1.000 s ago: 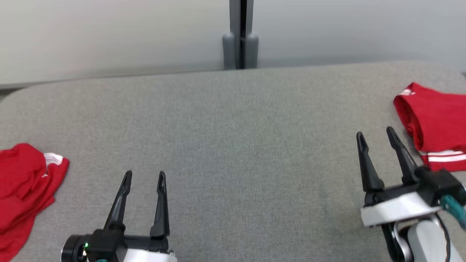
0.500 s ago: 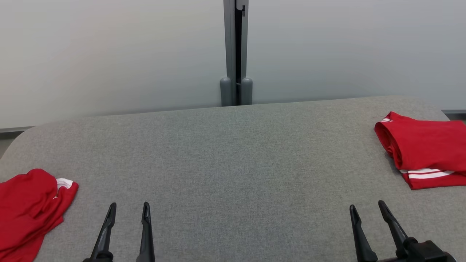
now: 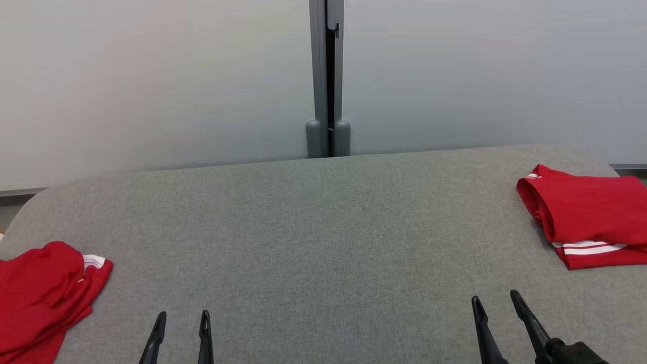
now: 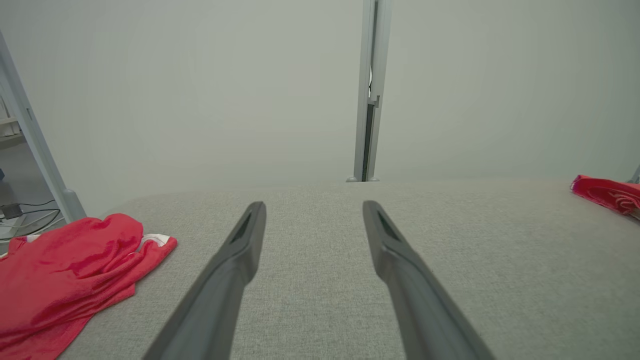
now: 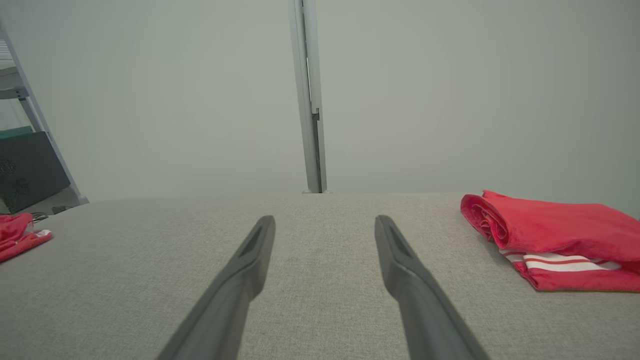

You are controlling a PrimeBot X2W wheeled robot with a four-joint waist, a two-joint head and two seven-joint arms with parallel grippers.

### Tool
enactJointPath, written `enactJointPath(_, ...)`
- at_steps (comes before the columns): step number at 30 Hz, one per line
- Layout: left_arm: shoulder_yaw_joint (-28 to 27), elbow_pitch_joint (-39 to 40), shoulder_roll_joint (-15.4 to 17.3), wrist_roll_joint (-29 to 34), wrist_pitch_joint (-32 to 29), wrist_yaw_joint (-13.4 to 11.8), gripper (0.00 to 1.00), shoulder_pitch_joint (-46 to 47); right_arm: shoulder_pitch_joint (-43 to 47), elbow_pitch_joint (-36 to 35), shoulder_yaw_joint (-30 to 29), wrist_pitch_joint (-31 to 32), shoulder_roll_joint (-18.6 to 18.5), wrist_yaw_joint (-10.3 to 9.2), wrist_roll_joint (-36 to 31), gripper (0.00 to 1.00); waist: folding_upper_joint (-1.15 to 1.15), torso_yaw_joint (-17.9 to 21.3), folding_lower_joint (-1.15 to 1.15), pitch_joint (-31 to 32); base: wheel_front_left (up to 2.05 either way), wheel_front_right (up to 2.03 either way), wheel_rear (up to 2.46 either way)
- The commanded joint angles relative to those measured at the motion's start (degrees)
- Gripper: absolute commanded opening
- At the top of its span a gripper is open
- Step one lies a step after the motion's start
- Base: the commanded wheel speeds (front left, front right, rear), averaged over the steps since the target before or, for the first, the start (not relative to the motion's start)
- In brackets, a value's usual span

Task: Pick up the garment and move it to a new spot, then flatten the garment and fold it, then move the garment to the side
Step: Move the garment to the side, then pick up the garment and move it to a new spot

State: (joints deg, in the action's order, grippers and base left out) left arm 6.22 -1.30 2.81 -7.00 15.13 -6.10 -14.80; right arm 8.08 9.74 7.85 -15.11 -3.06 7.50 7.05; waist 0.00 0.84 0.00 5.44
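Observation:
A folded red garment (image 3: pixel 586 220) with white stripes lies at the right end of the grey table (image 3: pixel 323 242); it also shows in the right wrist view (image 5: pixel 555 235). A crumpled red garment (image 3: pixel 40 296) lies at the left edge, seen too in the left wrist view (image 4: pixel 70 270). My left gripper (image 3: pixel 182 323) stands open low at the front left, right of the crumpled garment, empty. My right gripper (image 3: pixel 498 306) stands open at the front right, short of the folded garment, empty. Both wrist views show spread fingers (image 4: pixel 235 260) (image 5: pixel 400 260) above bare table.
A pale wall with a grey vertical post (image 3: pixel 327 81) runs behind the table's far edge. A shelf frame (image 4: pixel 35 140) stands past the table's left end.
The head camera has tilted up, so the table and garments sit lower in view. Both grippers have drawn back toward the front edge, the right one away from the folded garment.

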Motion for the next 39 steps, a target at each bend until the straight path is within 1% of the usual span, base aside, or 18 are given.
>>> enactJointPath(1,-0.1,-0.3,0.2,0.5,0.0,0.2,1.00,0.0,0.6,-0.1,-0.2,0.0,-0.1,-0.03,0.0,1.00,0.00,-0.1,0.00,0.1,0.00,0.00,0.00)
enactJointPath(6,0.0,-0.7,0.2,0.4,0.0,-0.2,1.00,-0.4,1.2,-0.4,-0.5,0.0,0.0,-0.03,-0.2,1.00,0.00,-0.4,0.00,0.1,0.00,0.00,0.00)
enactJointPath(18,0.2,0.0,0.2,0.3,0.0,0.0,1.00,0.2,0.5,-0.5,-0.7,0.0,0.1,-0.03,-0.3,1.00,0.00,0.5,0.00,-0.7,0.00,0.00,0.00)
enactJointPath(24,0.3,0.2,0.2,0.7,0.0,0.2,1.00,0.9,0.9,-0.8,-1.0,-0.1,0.1,-0.03,-1.1,1.00,0.00,-0.3,0.00,-0.9,0.00,0.00,0.00)
enactJointPath(28,0.1,0.5,0.2,1.1,0.0,-0.1,1.00,1.3,0.5,-1.4,-0.9,-0.1,0.1,-0.03,-0.8,1.00,0.00,-2.3,0.00,-1.3,0.00,0.00,0.00)
enactJointPath(33,0.0,0.9,0.2,1.4,0.0,-0.1,1.00,1.3,0.7,-1.9,0.9,-0.1,0.1,-0.03,0.0,1.00,0.00,-6.7,0.00,-1.7,0.00,0.00,0.00)
enactJointPath(34,0.0,0.9,0.2,1.4,0.0,-0.1,1.00,1.3,0.7,-1.9,0.9,-0.1,0.1,-0.03,0.0,1.00,0.00,-6.7,0.00,-1.7,0.00,0.00,0.00)
enactJointPath(39,0.2,1.4,0.2,1.2,0.0,-0.8,1.00,0.5,1.2,-2.0,2.5,-0.1,0.1,-0.03,0.5,1.00,0.00,-12.3,0.00,-1.7,0.00,0.00,0.00)
